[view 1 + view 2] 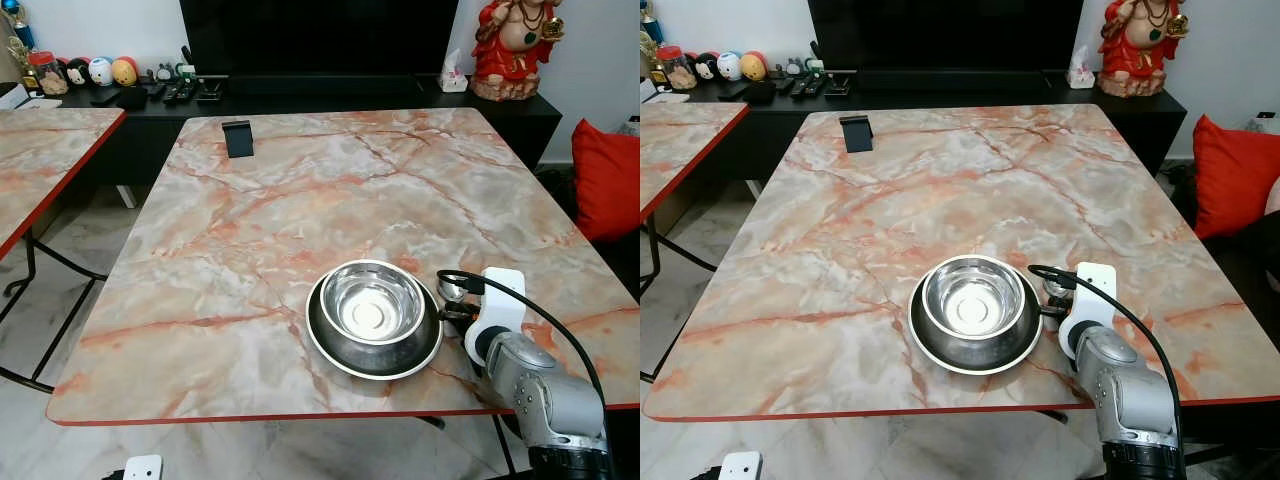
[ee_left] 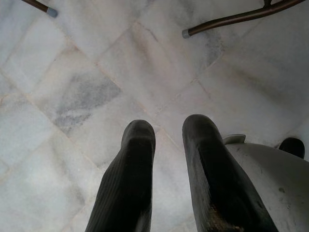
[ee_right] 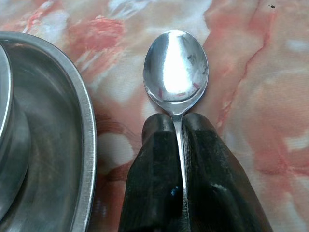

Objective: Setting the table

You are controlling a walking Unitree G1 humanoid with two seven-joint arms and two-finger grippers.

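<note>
A steel bowl (image 1: 372, 302) sits inside a steel plate (image 1: 330, 350) near the front edge of the marble table (image 1: 300, 200). Just right of the plate, my right gripper (image 3: 177, 121) is shut on the handle of a steel spoon (image 3: 176, 67). The spoon's bowl faces up and lies low over the tabletop beside the plate's rim (image 3: 89, 145). From the head, the spoon (image 1: 452, 288) shows between the plate and my white wrist. My left gripper (image 2: 166, 128) hangs idle over the marble floor, its fingers a little apart with nothing between them.
A small black stand (image 1: 238, 137) is at the table's far left corner. A second marble table (image 1: 40, 150) stands to the left. Behind is a black console with remotes and a red figurine (image 1: 515, 45). A red cushion (image 1: 607, 178) lies at the right.
</note>
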